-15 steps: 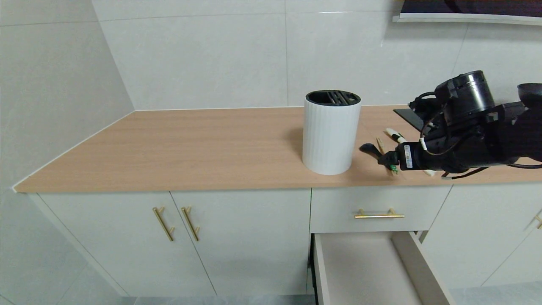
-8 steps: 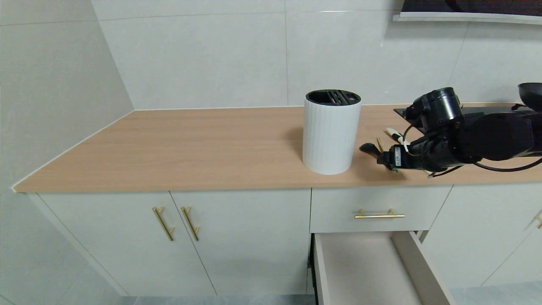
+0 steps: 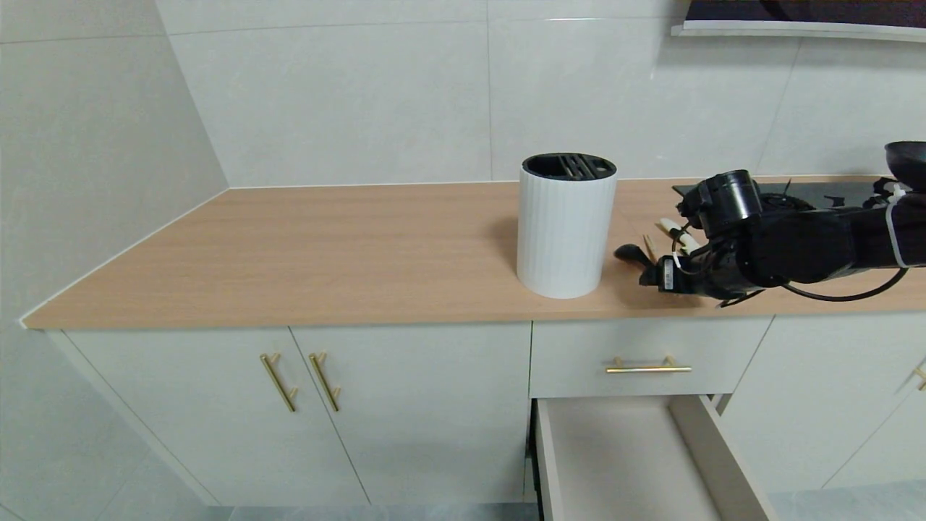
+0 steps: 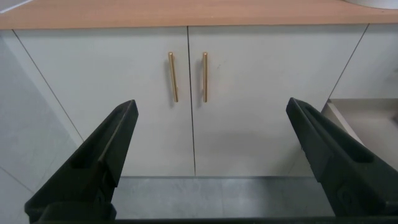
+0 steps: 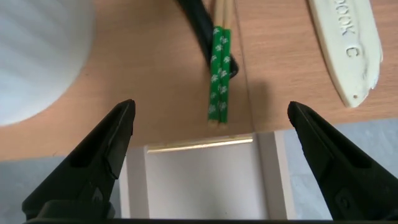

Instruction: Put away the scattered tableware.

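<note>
A pale wooden bench (image 3: 347, 253) runs along a grey tiled wall (image 3: 347, 94), with white cupboard doors (image 3: 405, 412) carrying slim gold handles (image 3: 279, 381) below it, a shut drawer front (image 3: 579, 347) beside them, an open drawer (image 3: 615, 456) pulled out underneath, and a black cooktop (image 3: 832, 189) at the far right.

- Holder (image 3: 564, 239): white with fine vertical ribbing, black slotted top.
- Desk (image 3: 325, 253): light wood grain.
- Chopsticks (image 5: 219, 81): pale wood, green ends with a small white pattern.
- Utensil handle (image 5: 347, 43): cream with dark lettering.
- Black piece (image 5: 198, 34) beside the chopsticks, possibly a spoon handle.
- Cabinet handles (image 3: 647, 367): gold.
</note>
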{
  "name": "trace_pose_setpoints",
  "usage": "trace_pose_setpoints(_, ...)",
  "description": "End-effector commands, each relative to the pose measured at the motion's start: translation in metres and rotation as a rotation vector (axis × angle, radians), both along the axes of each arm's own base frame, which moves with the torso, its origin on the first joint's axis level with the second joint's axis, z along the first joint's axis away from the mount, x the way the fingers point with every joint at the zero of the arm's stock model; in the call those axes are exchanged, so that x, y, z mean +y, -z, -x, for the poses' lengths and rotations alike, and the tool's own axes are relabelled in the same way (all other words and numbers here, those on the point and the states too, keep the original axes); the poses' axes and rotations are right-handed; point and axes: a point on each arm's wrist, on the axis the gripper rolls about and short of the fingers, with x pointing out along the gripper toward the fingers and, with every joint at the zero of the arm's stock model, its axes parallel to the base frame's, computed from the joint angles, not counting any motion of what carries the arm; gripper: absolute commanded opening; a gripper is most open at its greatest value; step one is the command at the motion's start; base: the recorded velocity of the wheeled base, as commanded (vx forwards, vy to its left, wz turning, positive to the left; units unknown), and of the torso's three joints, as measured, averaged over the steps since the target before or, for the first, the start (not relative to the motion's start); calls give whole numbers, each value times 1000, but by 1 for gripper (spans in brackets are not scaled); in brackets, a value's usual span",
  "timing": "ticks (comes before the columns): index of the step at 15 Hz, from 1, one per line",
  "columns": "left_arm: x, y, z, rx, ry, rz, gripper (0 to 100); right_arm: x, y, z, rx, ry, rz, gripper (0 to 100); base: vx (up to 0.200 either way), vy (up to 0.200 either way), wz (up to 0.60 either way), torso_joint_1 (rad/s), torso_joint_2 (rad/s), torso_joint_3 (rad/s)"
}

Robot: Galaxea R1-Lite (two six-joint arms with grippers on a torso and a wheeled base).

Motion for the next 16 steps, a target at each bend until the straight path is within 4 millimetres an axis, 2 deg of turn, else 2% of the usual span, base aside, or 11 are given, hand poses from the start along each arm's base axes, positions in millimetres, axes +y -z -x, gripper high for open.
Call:
trace_pose_setpoints(1,0,0,0,0,-1,0,100,-1,8,-8,11,13,2,100,0,0,0,0,0,0)
trace_pose_setpoints(8,0,0,0,1,-1,0,100,-5,13,-15,4,30,-1,100,0,0,0,0,0,0)
trace_pose_setpoints(9,0,0,0,0,-1,0,100,-5,15,-15,9,30,0,0,0,0,0,0,0,0)
trace_pose_setpoints(13,0,0,0,1,-1,-1,100,-4,20,-19,18,29,4,0,0,0,0,0,0,0)
trace_pose_setpoints(16,0,0,0,0,-1,0,100,-5,16,-17,7,31,0,0,0,0,0,0,0,0)
